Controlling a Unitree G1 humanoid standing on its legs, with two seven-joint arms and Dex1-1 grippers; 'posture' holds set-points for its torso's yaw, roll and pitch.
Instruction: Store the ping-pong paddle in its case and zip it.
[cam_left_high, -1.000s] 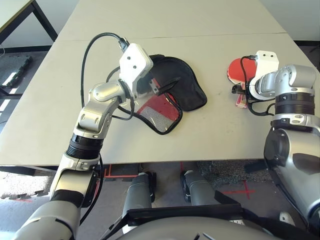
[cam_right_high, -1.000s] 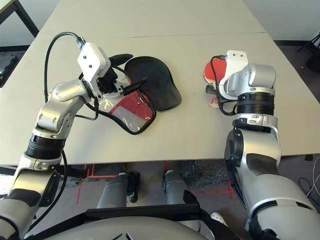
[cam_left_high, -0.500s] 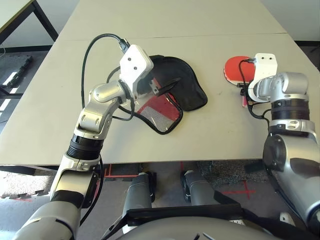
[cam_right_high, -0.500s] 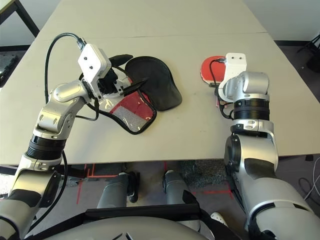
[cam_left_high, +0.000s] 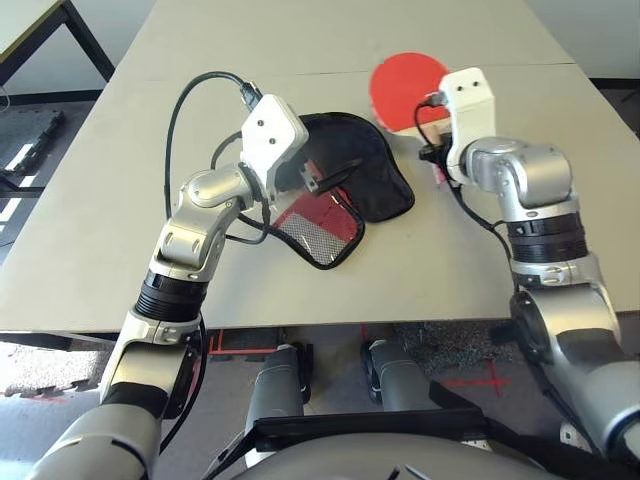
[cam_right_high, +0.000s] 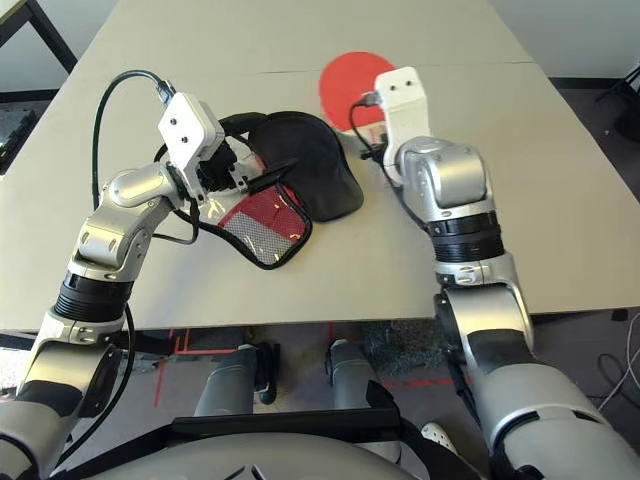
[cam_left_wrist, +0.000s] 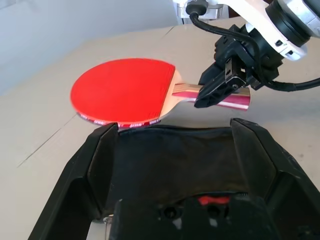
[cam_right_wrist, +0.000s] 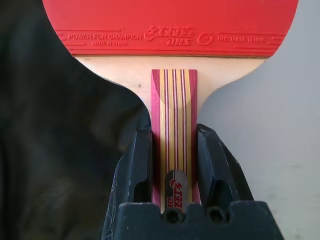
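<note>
Right wrist view showed the right tool (cam_right_wrist: 175, 150) clamped on the ping-pong paddle (cam_left_high: 408, 90) handle; the left tool (cam_left_wrist: 175, 145) spread wide over the case (cam_left_high: 365, 175), unfilled, unzipped.

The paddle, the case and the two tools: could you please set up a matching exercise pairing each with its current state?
Things:
1. ping-pong paddle
2. case
3. left tool
4. right tool

States:
A. lying open on the table
B. shut on a striped handle
C. open, fingers either side of the black flap
D. held up, red face showing

Pairs: 1-D, 2-A, 3-C, 4-B
</note>
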